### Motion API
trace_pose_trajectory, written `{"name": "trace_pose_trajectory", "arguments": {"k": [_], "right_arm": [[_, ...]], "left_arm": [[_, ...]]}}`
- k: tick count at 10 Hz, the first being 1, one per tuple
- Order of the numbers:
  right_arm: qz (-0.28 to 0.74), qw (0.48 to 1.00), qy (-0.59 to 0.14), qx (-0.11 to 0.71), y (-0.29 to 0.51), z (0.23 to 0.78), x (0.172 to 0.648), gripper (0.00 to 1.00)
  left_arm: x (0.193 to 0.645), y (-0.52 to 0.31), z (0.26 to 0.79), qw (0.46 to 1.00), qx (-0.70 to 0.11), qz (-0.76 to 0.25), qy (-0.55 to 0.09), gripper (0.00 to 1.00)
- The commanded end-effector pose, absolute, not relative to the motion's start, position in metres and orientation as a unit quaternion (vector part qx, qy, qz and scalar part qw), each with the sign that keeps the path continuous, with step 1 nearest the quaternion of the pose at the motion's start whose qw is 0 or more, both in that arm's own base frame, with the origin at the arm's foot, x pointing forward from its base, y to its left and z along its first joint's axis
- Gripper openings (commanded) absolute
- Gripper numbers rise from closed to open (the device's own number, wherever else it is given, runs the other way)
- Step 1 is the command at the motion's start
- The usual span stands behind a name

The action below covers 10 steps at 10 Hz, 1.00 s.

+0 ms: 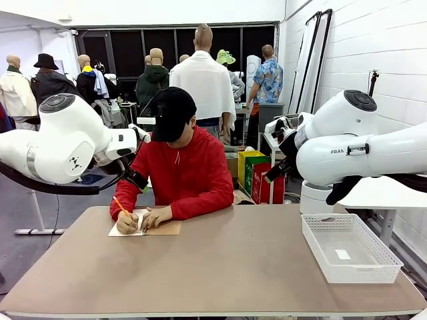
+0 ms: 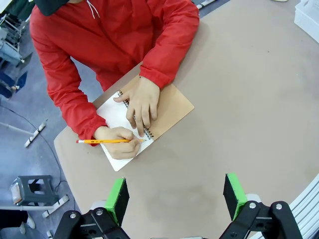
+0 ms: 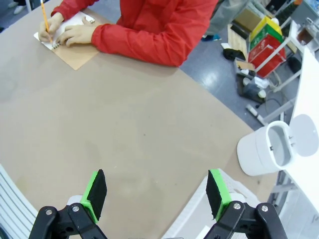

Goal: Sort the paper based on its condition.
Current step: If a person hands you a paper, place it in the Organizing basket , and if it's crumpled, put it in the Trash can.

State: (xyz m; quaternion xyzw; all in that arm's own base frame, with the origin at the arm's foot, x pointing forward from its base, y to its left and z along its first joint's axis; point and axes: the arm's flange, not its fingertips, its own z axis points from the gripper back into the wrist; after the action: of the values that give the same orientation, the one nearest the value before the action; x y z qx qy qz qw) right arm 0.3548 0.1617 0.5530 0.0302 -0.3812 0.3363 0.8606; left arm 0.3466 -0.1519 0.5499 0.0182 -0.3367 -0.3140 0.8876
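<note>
Two robot hands hang spread wide over the tan bench [image 1: 233,267]: left hand [image 2: 176,196], right hand [image 3: 157,194]. White paper [image 2: 112,115], seemingly a page bound in the kraft notebook [image 2: 174,107], lies at the far edge under a person's pencil [image 2: 107,141]. Grey floor, white brick wall. "FRA" shows on the right arm [image 1: 360,150].

White brick wall [image 1: 390,60], dark windows [image 1: 130,53] — grey floor [image 1: 20,207], tan table [image 1: 233,267].
</note>
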Motion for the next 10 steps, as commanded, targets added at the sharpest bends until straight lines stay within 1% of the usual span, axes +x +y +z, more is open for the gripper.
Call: {"name": "trace_pose_trajectory", "arguments": {"k": [1, 2, 3, 10], "right_arm": [[0.346, 0.856, -0.383, 0.038, 0.1602, 0.5507, 0.3592, 1.0], [0.341, 0.857, -0.384, 0.035, 0.1606, 0.5496, 0.3598, 1.0], [0.336, 0.861, -0.381, 0.03, 0.1616, 0.5528, 0.355, 1.0], [0.336, 0.861, -0.381, 0.03, 0.1616, 0.5528, 0.355, 1.0]], "left_arm": [[0.3477, -0.1498, 0.5495, 0.888, 0.031, -0.306, -0.342, 1.0], [0.3486, -0.1495, 0.549, 0.887, 0.034, -0.308, -0.342, 1.0], [0.3469, -0.1512, 0.55, 0.888, 0.019, -0.313, -0.337, 1.0], [0.3469, -0.1512, 0.55, 0.888, 0.019, -0.313, -0.337, 1.0]]}}
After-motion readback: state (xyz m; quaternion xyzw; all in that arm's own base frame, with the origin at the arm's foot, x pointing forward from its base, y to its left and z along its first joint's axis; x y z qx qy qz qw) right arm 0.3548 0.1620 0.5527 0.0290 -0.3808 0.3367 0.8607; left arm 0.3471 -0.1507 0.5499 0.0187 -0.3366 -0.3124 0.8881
